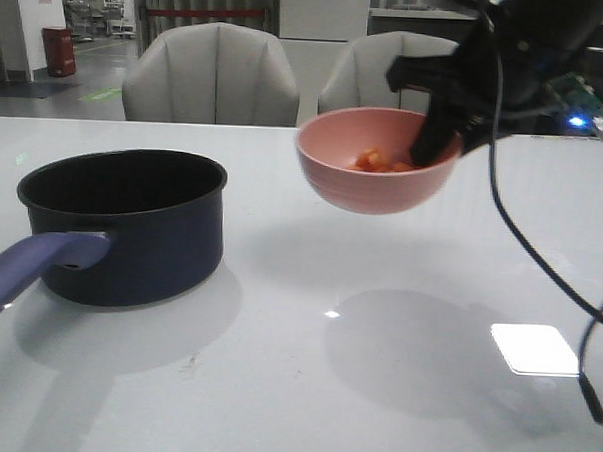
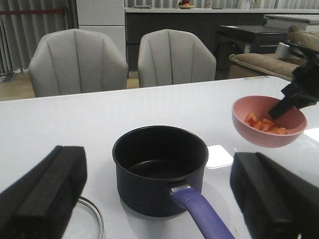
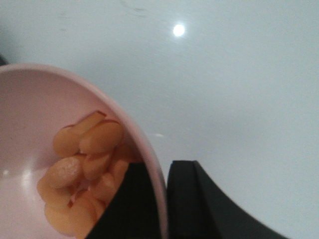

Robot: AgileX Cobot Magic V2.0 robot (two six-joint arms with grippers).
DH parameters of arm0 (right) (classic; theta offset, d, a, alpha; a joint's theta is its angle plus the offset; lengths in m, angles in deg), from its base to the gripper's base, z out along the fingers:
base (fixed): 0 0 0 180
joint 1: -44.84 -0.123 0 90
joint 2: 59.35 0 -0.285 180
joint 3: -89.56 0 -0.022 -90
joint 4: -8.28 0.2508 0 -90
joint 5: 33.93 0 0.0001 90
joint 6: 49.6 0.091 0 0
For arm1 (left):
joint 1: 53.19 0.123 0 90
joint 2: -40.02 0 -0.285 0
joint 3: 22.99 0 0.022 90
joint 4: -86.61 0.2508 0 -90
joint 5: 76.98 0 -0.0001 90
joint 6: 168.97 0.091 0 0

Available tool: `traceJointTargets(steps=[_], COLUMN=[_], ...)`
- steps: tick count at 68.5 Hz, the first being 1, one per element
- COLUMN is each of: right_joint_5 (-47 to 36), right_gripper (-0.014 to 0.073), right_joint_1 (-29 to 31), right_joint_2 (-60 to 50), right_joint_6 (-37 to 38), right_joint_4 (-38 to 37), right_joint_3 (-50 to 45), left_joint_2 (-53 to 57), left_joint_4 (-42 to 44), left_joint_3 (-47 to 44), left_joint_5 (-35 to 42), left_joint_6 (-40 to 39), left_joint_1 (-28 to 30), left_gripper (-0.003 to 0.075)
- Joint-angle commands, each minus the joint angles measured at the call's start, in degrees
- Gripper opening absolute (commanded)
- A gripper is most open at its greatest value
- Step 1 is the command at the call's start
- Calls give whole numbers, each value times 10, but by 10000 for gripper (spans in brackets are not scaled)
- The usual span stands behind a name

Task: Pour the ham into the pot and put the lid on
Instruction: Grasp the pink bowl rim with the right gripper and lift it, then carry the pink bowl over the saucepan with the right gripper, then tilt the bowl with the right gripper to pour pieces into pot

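1. The right gripper (image 1: 437, 142) holds the pink bowl (image 1: 369, 179) up off the white table (image 1: 374, 389), well clear of the surface, with the bowl's shadow on the tabletop below it.
2. Its fingers (image 3: 187, 199) are closed on the bowl's rim: the right wrist view shows one finger inside the bowl and the other outside, with the rim pinched between them.
3. The ham (image 3: 84, 164) lies in the bowl as a heap of orange-pink slices gathered at the bottom next to the inner finger; the bowl sits roughly level, tilted slightly.
4. The pot (image 1: 131, 224) stands on the table to the left of the bowl and well apart from it, uncovered, its black inside bare, its purple-blue handle (image 1: 29, 269) pointing toward the near left edge.
5. The left gripper (image 2: 159, 199) hangs near the pot's handle side with its two black fingers (image 2: 47, 194) spread wide and nothing between them.
6. The lid (image 2: 92, 216) lies flat on the table just beside the pot; only part of its metal rim and glass shows in the left wrist view, by the left gripper's finger.
7. Two grey chairs (image 1: 213, 72) stand behind the table's far edge.
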Motion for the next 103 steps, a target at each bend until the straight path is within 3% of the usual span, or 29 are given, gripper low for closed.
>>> traceJointTargets(steps=[1,9,33,50,57,72,83,90,96,103], right_joint_5=[-42,-111,-478,-712,-772,-866,-890,-936,-997,-1057], right_gripper=[129,129,129,129,129,129,129,129,129,129], right_joint_1=[-55,-103,-179,-202,-207,-235,-260,-272,-276,-276], right_joint_2=[-33,-30,2,73,92,124,159,181,201,216], right_joint_6=[-23,-23,-27,-30,-46,-215,-430,-529,-586,-595], right_joint_4=[18,18,0,-113,-142,-164,-162,-158,-158,-148], right_joint_3=[53,77,72,72,72,66,66,65,65,65], left_joint_2=[-2,-2,-2,-2,-2,-2,-2,-2,-2,-2], left_joint_4=[-7,-7,-7,-7,-7,-7,-7,-7,-7,-7], left_joint_3=[14,14,14,14,14,14,14,14,14,14], left_joint_5=[46,46,46,46,46,46,45,45,45,45], left_joint_6=[-1,-1,-1,-1,-1,-1,-1,-1,-1,-1], left_joint_1=[-4,-4,-4,-4,-4,-4,-4,-4,-4,-4], left_gripper=[638,638,638,638,638,638,638,638,638,638])
